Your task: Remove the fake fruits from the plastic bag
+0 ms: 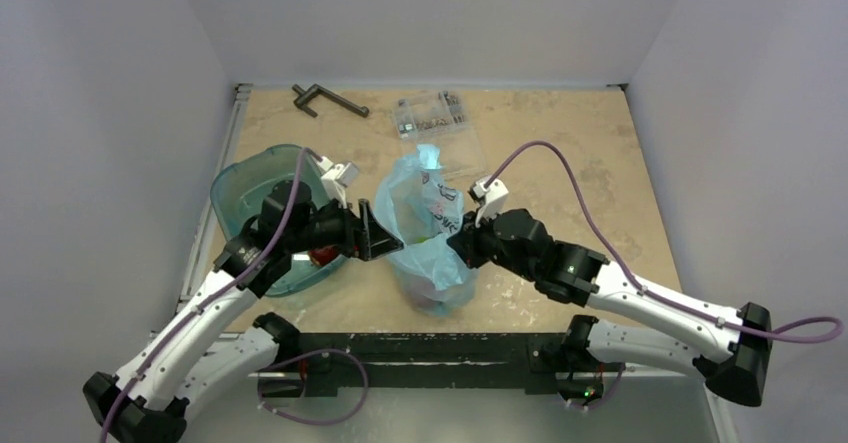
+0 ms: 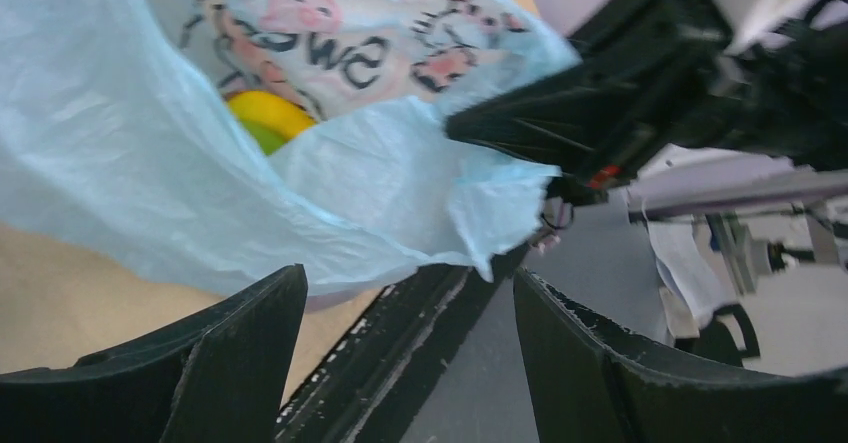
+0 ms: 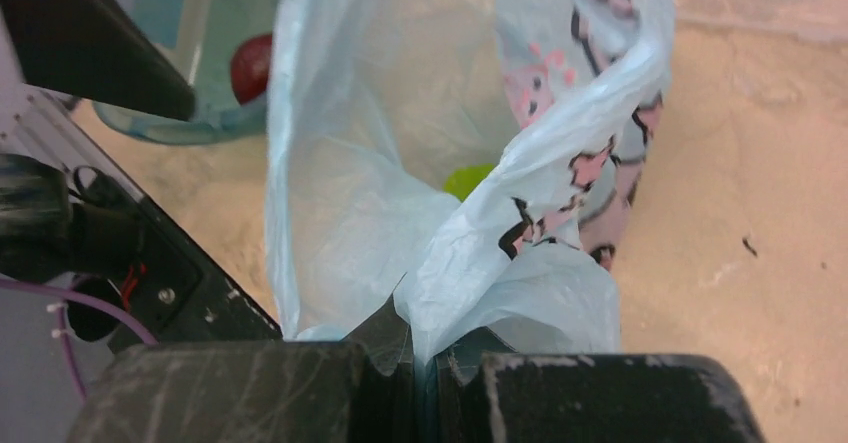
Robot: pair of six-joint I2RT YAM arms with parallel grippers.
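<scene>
- The right fingers (image 3: 585, 398) are pressed together on a bunched fold of the plastic bag (image 1: 425, 218), clamping its rim on the right side and holding the mouth up.
- The left fingers (image 2: 230, 353) stand well apart and hold nothing. They sit just at the bag's left rim, and a loose flap of film hangs close in front of the gap between them.
- The bag rests on the worktop (image 1: 560, 163) between the two arms, and its mouth gapes toward the left arm.
- Inside the bag, a yellow piece (image 2: 268, 111) lies touching a green piece (image 2: 262, 141). Both are low in the bag, ahead of the left fingers and past the near wall of film.
- A dark red apple (image 3: 250, 65) already lies in the teal tub (image 1: 250, 178), to the left of the bag.
- The left arm is the free one and the nearer to the opening. My judgement is that its reach must go over the near rim and down the length of the bag. Otherwise the fingers may close on film rather than fruit.
</scene>
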